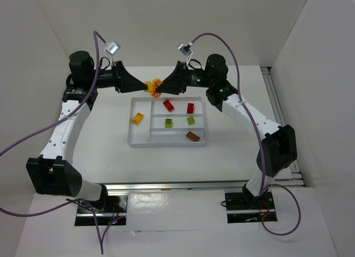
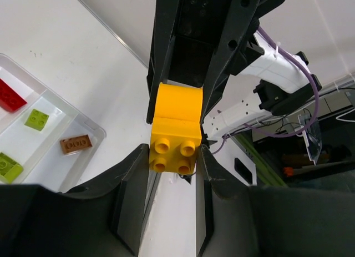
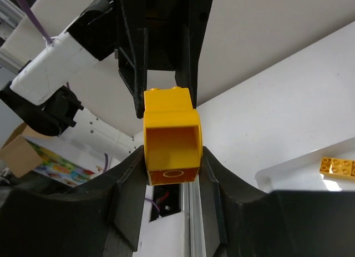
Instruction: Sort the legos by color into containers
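The yellow lego is held in the air between the two arms, just past the far edge of the tray. Both pincers are clenched on it from opposite ends. The left gripper presses its two fingers on the sides of the end with the studs. The right gripper grasps the hollow end in the same way.

From the left wrist, the yellow lego shows four round studs in a square, with a taller smooth part behind them. I cannot tell if it is one tall brick or two joined. From the right wrist, the open underside is visible, and the lower face looks more orange, with a ring on it.

In the tray, one yellow-orange brick lies in the tall section. Two red bricks lie in the far narrow section, two green bricks in the middle one and one orange-brown brick in the near one.
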